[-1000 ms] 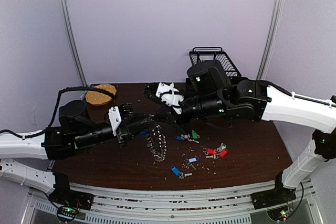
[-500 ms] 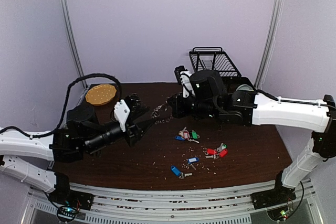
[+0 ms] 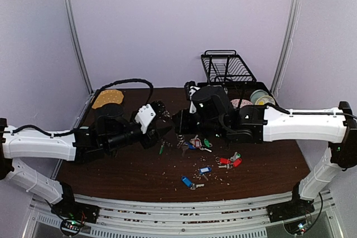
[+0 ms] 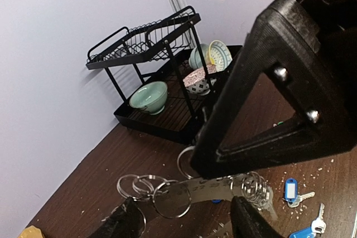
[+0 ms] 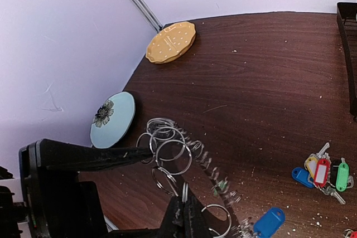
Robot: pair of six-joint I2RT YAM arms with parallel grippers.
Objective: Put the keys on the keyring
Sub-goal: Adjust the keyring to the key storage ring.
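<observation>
The right gripper (image 5: pixel 181 207) is pinched shut on one ring of the keyring (image 5: pixel 167 149), which dangles from it over the middle of the table (image 5: pixel 268 71). The left gripper (image 4: pixel 184 224) has its fingers spread, with several rings hanging between them, untouched as far as I can tell. The risk, I judge, is this: held by a single ring (thin and slippery), the chain may swing or twist if the left fingers close, so they catch the wrong ring or none. The keys (image 5: pixel 323 171) lie loose nearer the table's near edge, right of the middle, and a dropped chain could tangle among them.
</observation>
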